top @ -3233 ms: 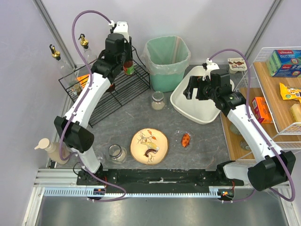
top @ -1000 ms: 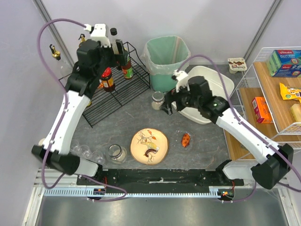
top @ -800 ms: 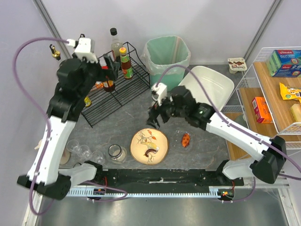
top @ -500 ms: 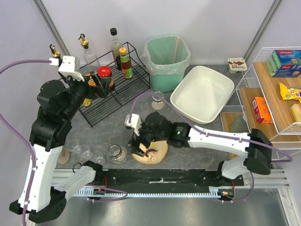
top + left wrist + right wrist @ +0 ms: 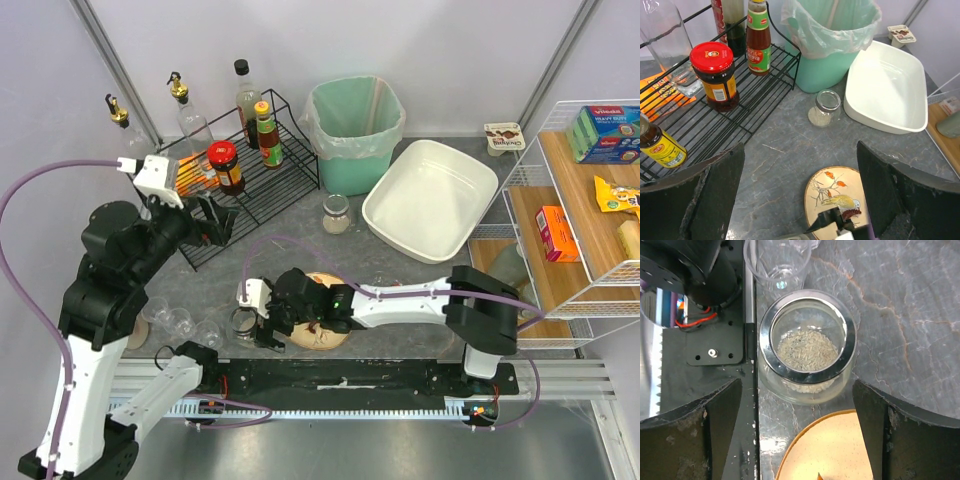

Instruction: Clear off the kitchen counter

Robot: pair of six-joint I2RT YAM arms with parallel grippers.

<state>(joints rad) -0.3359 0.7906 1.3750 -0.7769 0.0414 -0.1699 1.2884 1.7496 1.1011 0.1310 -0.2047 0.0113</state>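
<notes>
both grippers spread, the right one low over a jar of grains

the left gripper (image 5: pixel 799 146) hangs in the air at the left, its jaws spread wide with nothing between them. it looks down past the black wire rack (image 5: pixel 255 185) onto the kitchen counter (image 5: pixel 296 216) — the dark grey mottled worktop that runs across the middle, from the rack to the shelf on the right. a pourer bottle (image 5: pixel 185 115) stands at the rack's back. on its wires are a small yellow-labelled bottle (image 5: pixel 657 145), a red-lidded jar (image 5: pixel 715 75) and a green-labelled sauce bottle (image 5: pixel 757 45), all upright. an orange packet (image 5: pixel 660 95) lies under the rack.

near the front edge of the counter stand clear plastic cups (image 5: pixel 178 320). just beside them is a closed glass jar of grains (image 5: pixel 807 347). the right gripper (image 5: pixel 797 384) is down low at this jar, jaws spread wide to either side of it; i cannot tell whether the fingers touch the glass, and no grip shows. the right arm reaches across a round plate painted with a bird (image 5: pixel 837 197), which lies flat just right of the jar.

further back stands a bin lined with a green bag (image 5: pixel 355 120), with a small glass jar (image 5: pixel 337 213) in front of it. to the right lies an empty white tub (image 5: pixel 430 200), with a yoghurt pot (image 5: pixel 503 137) behind it. at the far right is a wire-framed wooden shelf (image 5: pixel 580 190) bearing boxes and packets.
</notes>
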